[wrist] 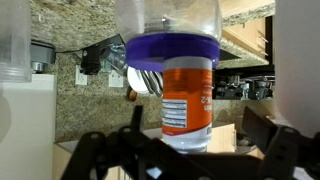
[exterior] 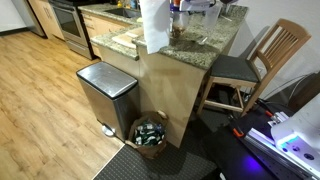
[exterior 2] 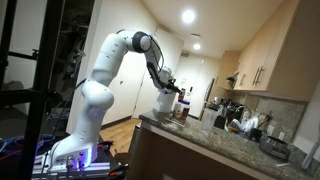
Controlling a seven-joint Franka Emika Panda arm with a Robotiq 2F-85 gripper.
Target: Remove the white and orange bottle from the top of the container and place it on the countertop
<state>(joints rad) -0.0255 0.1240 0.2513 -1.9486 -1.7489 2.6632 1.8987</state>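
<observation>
The white and orange bottle (wrist: 185,95) fills the middle of the wrist view, with an orange label and a white end, and a container's purple lid and clear body above it. My gripper (wrist: 195,125) is open, one finger on each side of the bottle and not touching it. In an exterior view the bottle (exterior: 176,6) stands on the small clear container (exterior: 178,32) on the granite countertop (exterior: 215,40). In an exterior view the gripper (exterior 2: 178,94) hangs over the countertop (exterior 2: 200,145) next to the paper towel roll.
A tall paper towel roll (exterior: 155,25) stands close beside the container. A steel pedal bin (exterior: 105,95) and a paper bag (exterior: 150,135) stand on the floor below the counter, and a wooden chair (exterior: 250,65) beside it. Appliances (exterior 2: 245,125) crowd the far counter.
</observation>
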